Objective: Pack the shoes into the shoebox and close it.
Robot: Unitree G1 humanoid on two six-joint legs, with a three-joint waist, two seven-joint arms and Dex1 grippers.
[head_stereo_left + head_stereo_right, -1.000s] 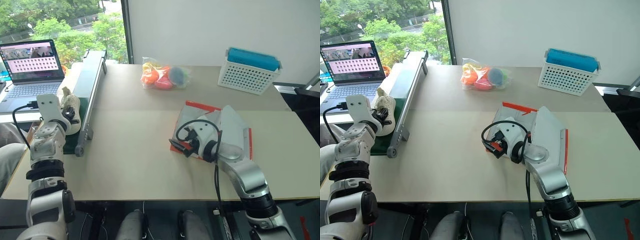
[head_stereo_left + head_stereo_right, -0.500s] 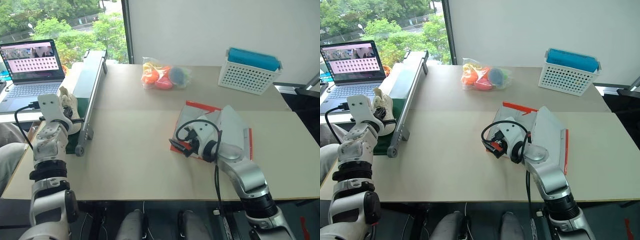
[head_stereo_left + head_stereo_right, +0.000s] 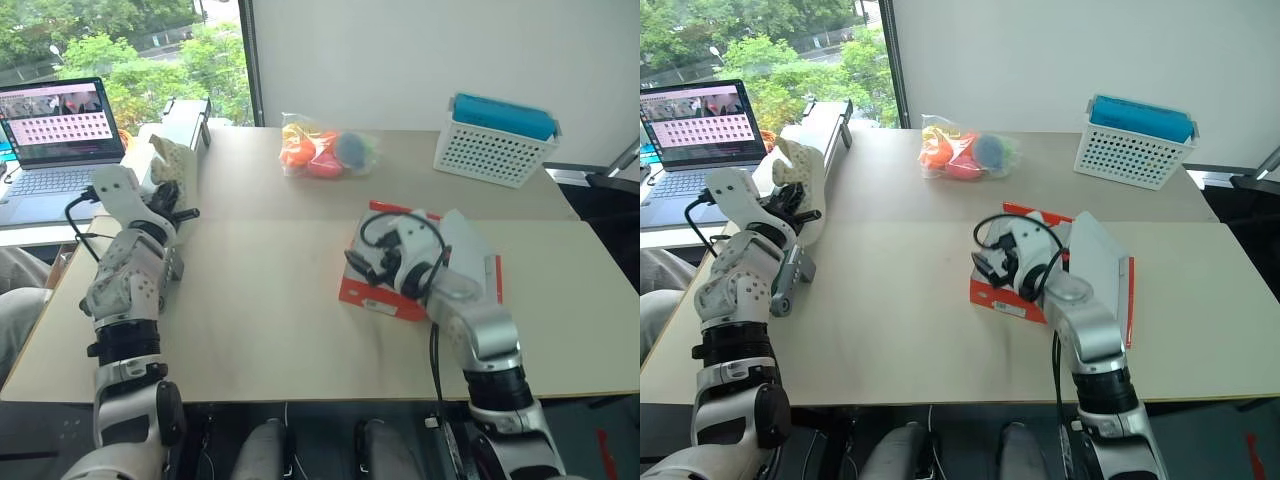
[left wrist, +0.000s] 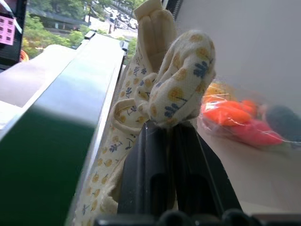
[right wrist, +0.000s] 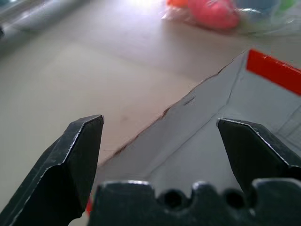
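Left fingers: pressed together, clamped on the shoes.
Left gripper: raised above the table's left part, beside the long green-and-grey rail.
Shoes: pale cream cloth with small yellow and blue flowers; long axis upright, rising from the fingertips; toe or heel end uppermost could not be told.
Right fingers: spread wide apart, holding nothing.
Right gripper: poised over the near left wall of the shoebox.
Shoebox: red-orange, open, pale inside; sat right of the table's middle, long axis running from near left to far right; flap lid standing up along its right side.
Around: clear bag of toys near the far edge, well apart from the shoebox; white basket with blue top at the far right; laptop off the table's left side.
In the way: rail just beside the left gripper.
Open room: bare table between the two grippers and along the near edge.
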